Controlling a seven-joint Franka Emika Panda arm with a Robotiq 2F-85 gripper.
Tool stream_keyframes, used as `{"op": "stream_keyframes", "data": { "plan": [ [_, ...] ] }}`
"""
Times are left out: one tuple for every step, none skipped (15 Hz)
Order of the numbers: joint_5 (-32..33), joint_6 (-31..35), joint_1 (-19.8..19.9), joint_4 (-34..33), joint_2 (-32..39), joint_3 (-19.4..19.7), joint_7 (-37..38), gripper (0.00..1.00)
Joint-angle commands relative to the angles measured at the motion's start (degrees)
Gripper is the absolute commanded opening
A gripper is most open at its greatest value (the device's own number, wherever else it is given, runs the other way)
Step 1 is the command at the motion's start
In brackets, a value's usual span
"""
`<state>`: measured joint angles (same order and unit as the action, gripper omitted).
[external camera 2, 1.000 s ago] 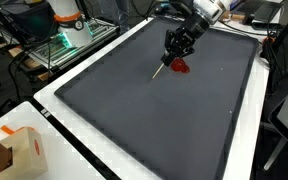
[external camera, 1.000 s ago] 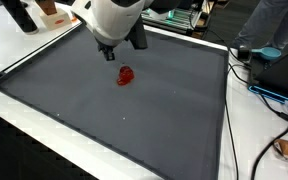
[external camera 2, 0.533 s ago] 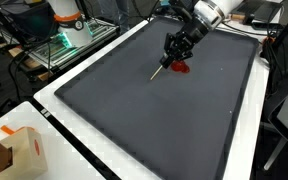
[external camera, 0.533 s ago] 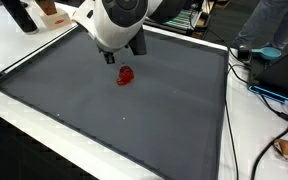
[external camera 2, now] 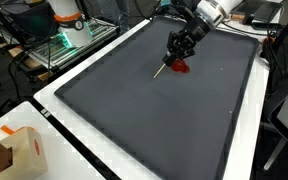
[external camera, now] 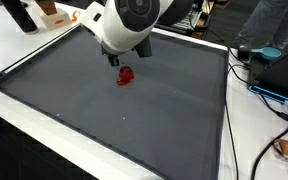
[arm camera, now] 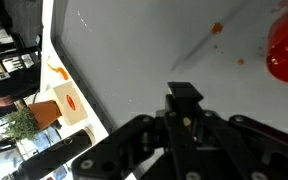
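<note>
Gripper (external camera 2: 171, 60) clenched on a thin stick (external camera 2: 162, 69), whose tip points away from the fingers, low over the grey mat (external camera: 134, 120). Can't tell if the tip touches the mat. Red blob (external camera 2: 183, 67) lies on the mat just beside the gripper, clear of the stick tip.

Red lump (external camera: 125, 76), dark grey mat (external camera: 134, 125), black pincer (external camera 2: 174, 57), tan stick (external camera 2: 161, 70)
</note>
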<state>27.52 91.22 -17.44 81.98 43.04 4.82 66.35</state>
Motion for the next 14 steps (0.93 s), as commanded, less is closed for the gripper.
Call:
{"op": "stream_keyframes", "data": {
  "plan": [
    [0.71, -3.01, -1.38, -2.21, 1.38, -0.24, 0.06, 0.03],
    [0.72, -3.51, -1.69, -2.59, 1.57, -0.29, 0.07, 0.03],
    [0.76, -3.95, -1.97, -2.9, 1.74, -0.32, 0.08, 0.03],
    [0.81, -4.21, -2.2, -3.14, 1.92, -0.39, -0.04, 0.03],
    [0.77, -4.35, -2.33, -3.24, 2.0, -0.47, -0.16, 0.03],
    [0.84, -4.48, -2.43, -3.38, 2.12, -0.57, -0.56, 0.03],
    [0.75, -4.45, -2.29, -3.55, 2.15, -0.86, -1.8, 0.03],
    [0.58, -3.35, -1.84, -3.36, 1.86, -1.37, -3.79, 0.03],
    [0.7, -2.78, -1.65, -3.36, 1.68, -1.47, -5.05, 0.03],
    [0.52, -2.34, -1.43, -3.33, 1.42, -1.63, -6.52, 0.03],
    [0.42, -1.89, -1.25, -3.18, 1.0, -1.62, -7.63, 0.03],
    [0.3, -1.39, -1.09, -3.07, 0.62, -1.63, -8.84, 0.03],
    [0.02, -0.88, -0.82, -3.01, 0.19, -1.67, -10.03, 0.03],
    [-0.27, -0.19, -0.5, -2.92, -0.32, -1.76, -11.33, 0.03]
  ]
}}
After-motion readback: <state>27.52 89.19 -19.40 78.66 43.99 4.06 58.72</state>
